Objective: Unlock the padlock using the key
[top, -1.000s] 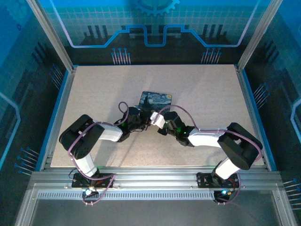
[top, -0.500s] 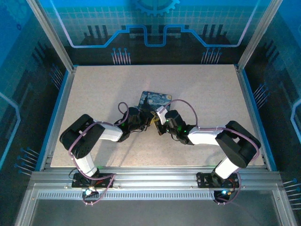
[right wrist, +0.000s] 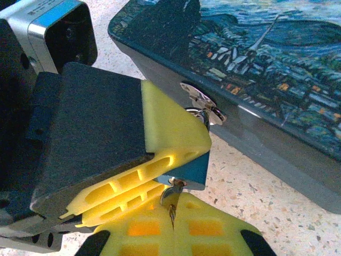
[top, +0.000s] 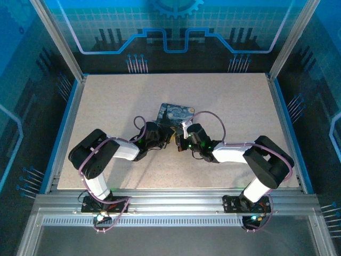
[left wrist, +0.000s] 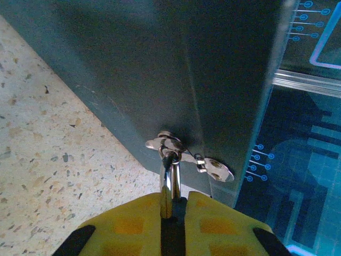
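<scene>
The padlock hangs by its silvery shackle (left wrist: 171,181) from the metal hasp (left wrist: 213,168) on the box front. My left gripper (left wrist: 173,198) is shut on the padlock, its yellow fingers (right wrist: 170,133) covering most of the body. In the right wrist view a corner of the blue padlock body (right wrist: 193,168) sticks out below those fingers. The small metallic key (right wrist: 171,198) is pinched in my shut right gripper (right wrist: 173,208), its blade in the keyhole on the padlock's underside. In the top view the left gripper (top: 169,138) and right gripper (top: 181,143) meet just in front of the box (top: 177,112).
The rectangular box with the blue-and-yellow swirl print (right wrist: 277,53) lies flat on the speckled table (top: 106,106), directly beyond both grippers. Its dark front wall (left wrist: 160,69) stands close to the left fingers. Blue-lit enclosure walls (top: 32,80) surround the table.
My right gripper with the key has turned almost in place. The left arm and the box have barely moved.
</scene>
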Robot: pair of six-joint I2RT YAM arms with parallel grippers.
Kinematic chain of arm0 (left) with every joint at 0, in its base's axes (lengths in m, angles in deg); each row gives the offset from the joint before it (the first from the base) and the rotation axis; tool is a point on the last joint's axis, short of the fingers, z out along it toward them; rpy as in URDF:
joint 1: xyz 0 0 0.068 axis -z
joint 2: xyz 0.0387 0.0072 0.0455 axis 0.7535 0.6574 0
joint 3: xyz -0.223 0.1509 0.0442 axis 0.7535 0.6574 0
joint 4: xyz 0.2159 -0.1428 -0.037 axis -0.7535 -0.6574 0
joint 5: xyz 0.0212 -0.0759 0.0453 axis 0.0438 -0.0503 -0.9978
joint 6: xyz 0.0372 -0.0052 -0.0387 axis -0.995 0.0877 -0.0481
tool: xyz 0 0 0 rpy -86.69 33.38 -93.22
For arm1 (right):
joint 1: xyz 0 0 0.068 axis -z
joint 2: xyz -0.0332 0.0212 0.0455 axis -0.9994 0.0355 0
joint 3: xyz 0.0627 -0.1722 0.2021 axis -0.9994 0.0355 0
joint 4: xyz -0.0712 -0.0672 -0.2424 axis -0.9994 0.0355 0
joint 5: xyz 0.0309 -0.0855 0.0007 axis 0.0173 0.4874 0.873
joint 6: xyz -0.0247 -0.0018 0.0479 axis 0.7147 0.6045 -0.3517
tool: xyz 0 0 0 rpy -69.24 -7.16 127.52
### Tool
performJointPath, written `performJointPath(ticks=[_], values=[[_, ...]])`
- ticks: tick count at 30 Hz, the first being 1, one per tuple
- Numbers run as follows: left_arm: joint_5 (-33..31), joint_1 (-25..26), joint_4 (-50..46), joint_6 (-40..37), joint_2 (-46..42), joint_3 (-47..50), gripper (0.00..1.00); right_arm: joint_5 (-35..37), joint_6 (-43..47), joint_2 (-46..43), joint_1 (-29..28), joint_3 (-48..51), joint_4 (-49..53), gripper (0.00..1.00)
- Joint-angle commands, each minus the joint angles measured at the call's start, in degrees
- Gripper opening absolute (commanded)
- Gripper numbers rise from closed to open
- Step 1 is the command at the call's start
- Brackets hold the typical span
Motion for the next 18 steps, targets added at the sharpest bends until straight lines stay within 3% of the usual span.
performJointPath(ticks=[1,7,18], values=[[2.8,1.8,2.1,-1.0,0.2,-0.1,0.22,-0.5,-5.8,-0.2,1.5,-1.6,-0.3,0.00],[2.1,1.7,2.0,-1.6,-0.3,1.1,0.39,-2.0,-10.5,-0.7,3.2,0.8,-1.1,0.00],[0.8,0.2,-3.9,-6.6,-5.3,3.5,0.47,-10.2,-21.7,0.7,7.8,7.8,-11.3,0.00]])
